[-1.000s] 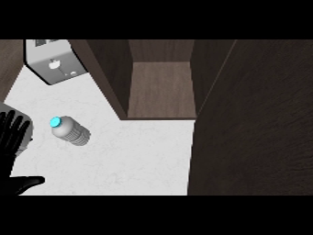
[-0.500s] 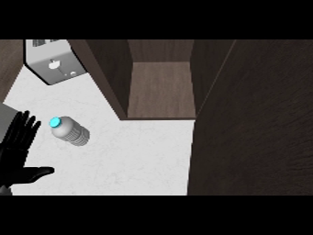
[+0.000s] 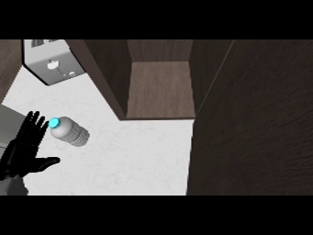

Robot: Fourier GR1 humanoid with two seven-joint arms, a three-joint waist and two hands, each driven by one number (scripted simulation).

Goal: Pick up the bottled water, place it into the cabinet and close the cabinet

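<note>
Now: cabinet door (image 3: 260, 128) open, fills right side. Cabinet (image 3: 159, 92) far centre, white counter (image 3: 131, 160) in front. Toaster (image 3: 50, 66) far left. Left hand (image 3: 22, 153) near left, fingers straight, holding nothing, tips just beside bottled water (image 3: 70, 133) on counter, cyan cap twd hand.

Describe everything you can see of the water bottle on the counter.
The small, grey, ribbed plastic water bottle has a bright turquoise cap, which shows at its upper left end. It rests on the white speckled counter, left of the open dark wooden cabinet. Whether it stands or lies cannot be told. The black left hand, fingers straight, is close beside the cap. Contact cannot be told.
</note>
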